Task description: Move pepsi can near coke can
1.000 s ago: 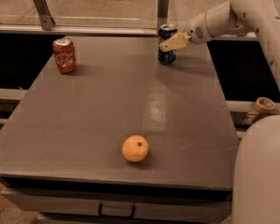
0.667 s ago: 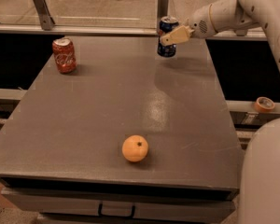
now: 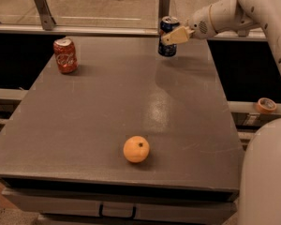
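- Showing a flat grey table (image 3: 107, 107), matte, with a dull sheen near the middle; near edge running across the bottom, far edge meeting a metal rail.
- Leaving broad open surface between the two cans and across the middle, with only a round orange (image 3: 136, 149) sitting near the front edge.
- Holding the pepsi can (image 3: 167, 49) upright at the far right of the table, close to the back edge, clamped at mid-height in the gripper (image 3: 166, 39).
- Possibly hanging just clear of the surface; hard to be sure from this angle.
- Displaying a dark blue cylinder with a silver top, a tan finger (image 3: 178, 34) crossing its front.
- Standing the coke can (image 3: 65, 55) upright near the far left corner, well apart from the pepsi can: red, white script, silver top, slightly dented.
- Reaching in from the upper right with a smooth, rounded white arm (image 3: 225, 15).
- Resting a tape roll (image 3: 266, 105) on a ledge beyond the right edge.
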`<state>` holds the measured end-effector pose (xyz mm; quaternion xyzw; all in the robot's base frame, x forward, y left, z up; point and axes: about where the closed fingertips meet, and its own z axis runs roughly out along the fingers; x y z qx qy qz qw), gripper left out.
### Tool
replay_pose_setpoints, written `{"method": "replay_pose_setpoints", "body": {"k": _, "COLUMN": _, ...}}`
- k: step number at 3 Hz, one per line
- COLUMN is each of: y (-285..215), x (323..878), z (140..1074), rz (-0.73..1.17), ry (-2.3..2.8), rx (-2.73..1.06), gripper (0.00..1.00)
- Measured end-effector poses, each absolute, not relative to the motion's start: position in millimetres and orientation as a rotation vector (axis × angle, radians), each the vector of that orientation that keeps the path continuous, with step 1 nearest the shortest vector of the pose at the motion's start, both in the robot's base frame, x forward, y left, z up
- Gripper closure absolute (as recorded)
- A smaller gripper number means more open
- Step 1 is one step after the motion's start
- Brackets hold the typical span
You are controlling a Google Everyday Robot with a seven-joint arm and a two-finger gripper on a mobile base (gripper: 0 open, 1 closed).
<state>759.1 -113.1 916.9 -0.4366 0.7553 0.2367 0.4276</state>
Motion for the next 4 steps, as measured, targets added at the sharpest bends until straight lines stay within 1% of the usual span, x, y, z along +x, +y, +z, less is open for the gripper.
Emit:
{"method": "replay_pose_setpoints", "body": {"k": 1, "y": -89, "x": 758, "z": 921, "rz": 0.631, "ry": 1.838, "rx": -1.111, "gripper": 1.00}}
{"method": "replay_pose_setpoints", "body": {"k": 4, "y": 34, "x": 747, "z": 952, "rz": 0.738, "ry": 1.614, "rx": -1.319, "gripper": 1.00}}
